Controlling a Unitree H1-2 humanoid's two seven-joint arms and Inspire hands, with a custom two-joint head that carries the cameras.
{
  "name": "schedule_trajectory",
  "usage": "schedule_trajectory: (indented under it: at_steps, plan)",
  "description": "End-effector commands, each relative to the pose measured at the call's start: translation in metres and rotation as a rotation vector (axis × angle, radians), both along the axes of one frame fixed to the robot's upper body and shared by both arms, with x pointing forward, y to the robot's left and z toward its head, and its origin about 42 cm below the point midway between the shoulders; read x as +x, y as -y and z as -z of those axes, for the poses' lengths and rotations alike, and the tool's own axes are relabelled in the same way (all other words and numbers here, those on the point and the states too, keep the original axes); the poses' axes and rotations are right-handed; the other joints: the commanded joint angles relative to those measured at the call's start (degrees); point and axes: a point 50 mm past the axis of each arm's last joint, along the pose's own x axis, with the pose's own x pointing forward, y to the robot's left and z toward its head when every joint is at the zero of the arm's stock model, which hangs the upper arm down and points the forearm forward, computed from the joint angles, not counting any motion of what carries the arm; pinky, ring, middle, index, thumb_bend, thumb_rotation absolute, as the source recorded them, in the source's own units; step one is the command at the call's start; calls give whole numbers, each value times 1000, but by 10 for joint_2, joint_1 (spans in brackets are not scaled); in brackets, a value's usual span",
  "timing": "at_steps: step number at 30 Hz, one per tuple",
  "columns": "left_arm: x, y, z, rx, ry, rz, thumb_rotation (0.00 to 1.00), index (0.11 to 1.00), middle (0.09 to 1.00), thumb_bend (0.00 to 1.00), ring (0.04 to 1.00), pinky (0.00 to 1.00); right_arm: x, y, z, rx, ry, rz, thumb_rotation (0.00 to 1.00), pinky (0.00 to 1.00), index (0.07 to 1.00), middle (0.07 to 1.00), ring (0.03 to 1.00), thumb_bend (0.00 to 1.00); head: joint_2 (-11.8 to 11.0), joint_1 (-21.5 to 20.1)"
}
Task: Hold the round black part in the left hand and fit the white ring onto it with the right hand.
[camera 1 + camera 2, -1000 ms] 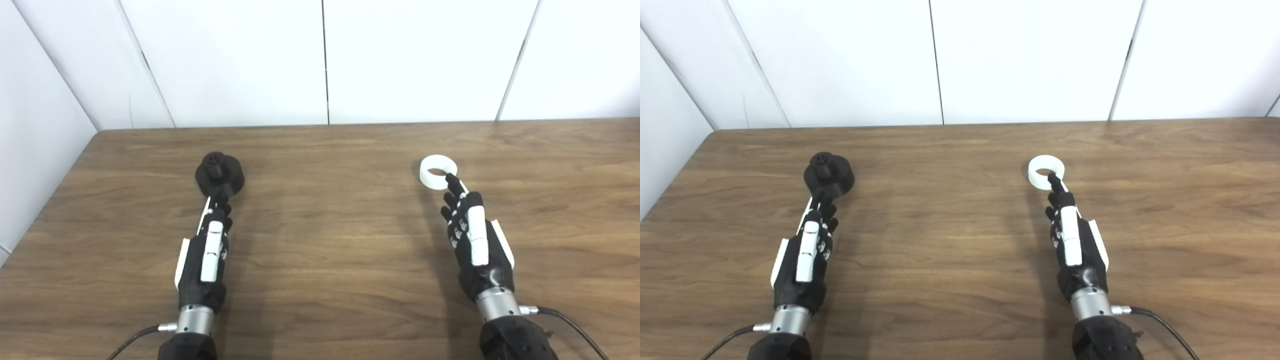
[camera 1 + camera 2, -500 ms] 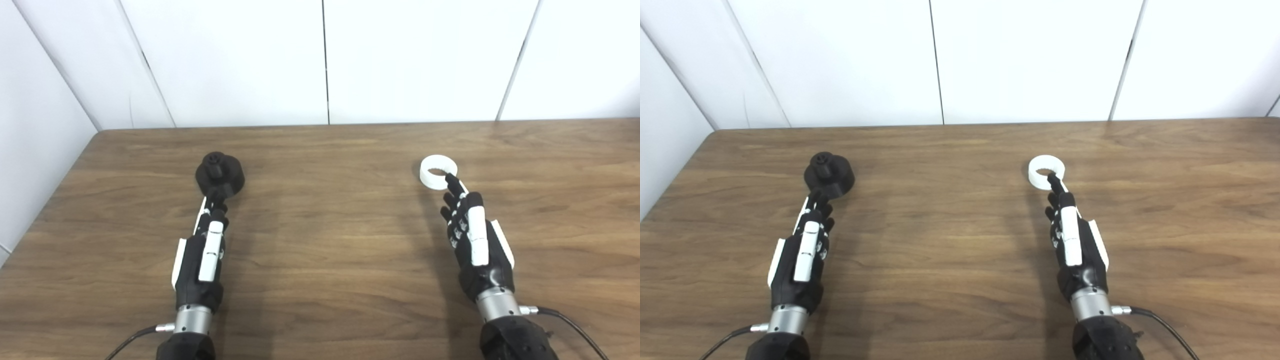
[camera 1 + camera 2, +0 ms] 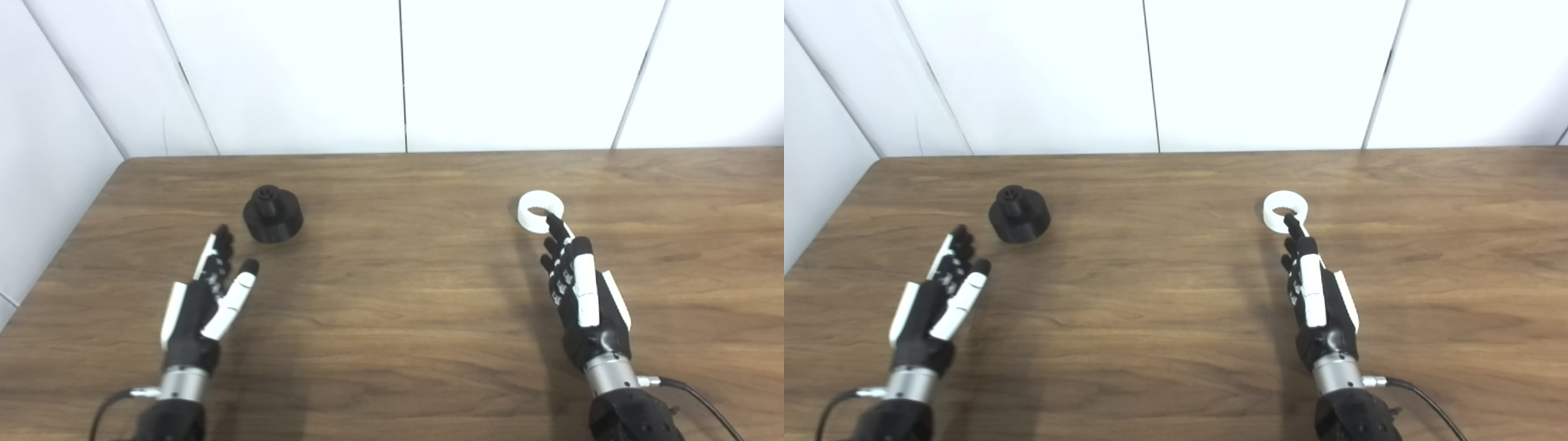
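The round black part (image 3: pixel 273 214) with a small hub on top sits on the wooden table at the left. My left hand (image 3: pixel 210 291) is open and empty, below and left of the part and apart from it; it also shows in the right eye view (image 3: pixel 938 300). The white ring (image 3: pixel 538 212) lies flat on the table at the right. My right hand (image 3: pixel 579 291) is open with fingers stretched out, and its fingertips overlap the ring's near edge. I cannot tell whether they touch it. Neither hand holds anything.
The wooden table (image 3: pixel 398 306) runs to white wall panels at the back and on the left. Its left edge runs diagonally close to my left arm. A cable trails from each wrist at the picture's bottom.
My left hand has drawn back and moved left, away from the black part, with its thumb spread. My right hand, the ring and the black part have stayed put.
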Motion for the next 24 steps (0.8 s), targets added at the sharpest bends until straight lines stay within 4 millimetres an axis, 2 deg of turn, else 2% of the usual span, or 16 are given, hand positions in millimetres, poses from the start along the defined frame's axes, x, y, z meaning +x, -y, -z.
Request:
schedule_trajectory:
  at_steps: [1,4,6,11,15,24]
  plan:
    - [16,-6,-19,82,51,14,371,986,1000,763,1000,981,6,-4,-13,4,80,-22,1000,1000,948,1000,1000,657,0,1]
    - [29,-20,-27,246,26,-26,293,951,981,882,969,920,6,-5,-13,18,76,-17,1000,1000,947,1000,1000,658,-2,2]
    - [36,-27,-34,357,-2,-45,285,946,974,909,958,904,6,-6,-12,24,78,-16,1000,1000,946,1000,1000,657,-4,2]
    - [58,-42,-43,602,-58,-45,223,929,982,931,985,950,7,-7,-8,22,83,-11,1000,1000,941,997,998,643,-14,2]
    - [75,-53,-41,702,-88,-23,179,916,983,956,999,929,7,-9,-5,18,79,-11,1000,1000,939,988,986,649,-16,0]
    - [108,-59,-51,849,-76,3,235,896,963,981,1000,935,8,-10,-4,22,78,-8,1000,1000,938,981,985,653,-19,-3]
